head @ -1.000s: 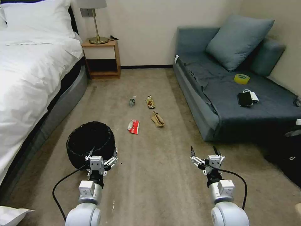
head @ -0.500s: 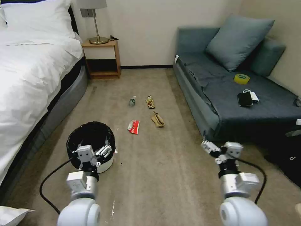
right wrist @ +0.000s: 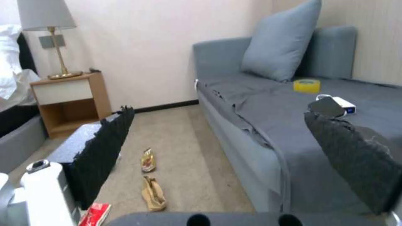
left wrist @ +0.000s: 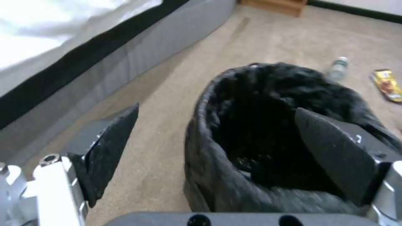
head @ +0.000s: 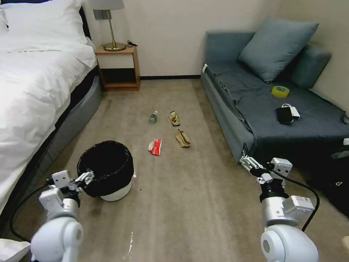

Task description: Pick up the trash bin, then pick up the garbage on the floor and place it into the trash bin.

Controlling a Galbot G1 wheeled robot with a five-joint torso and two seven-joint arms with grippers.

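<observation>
Head view: the trash bin (head: 105,169) stands on the carpet beside the bed (head: 32,91). The left claw (head: 84,178) sits at its near-left rim. Beyond lie the garbage pieces: bottle (head: 153,117), red-white packet (head: 155,146), tan paper (head: 183,138), snack wrapper (head: 174,118). The right claw (head: 251,164) hangs by the sofa (head: 254,116).

Left wrist view: the left claw's jaws stand wide, straddling the bin's rim.

Right wrist view: the right claw's jaws gape wide, holding nothing, with the nightstand (right wrist: 69,100) behind.
</observation>
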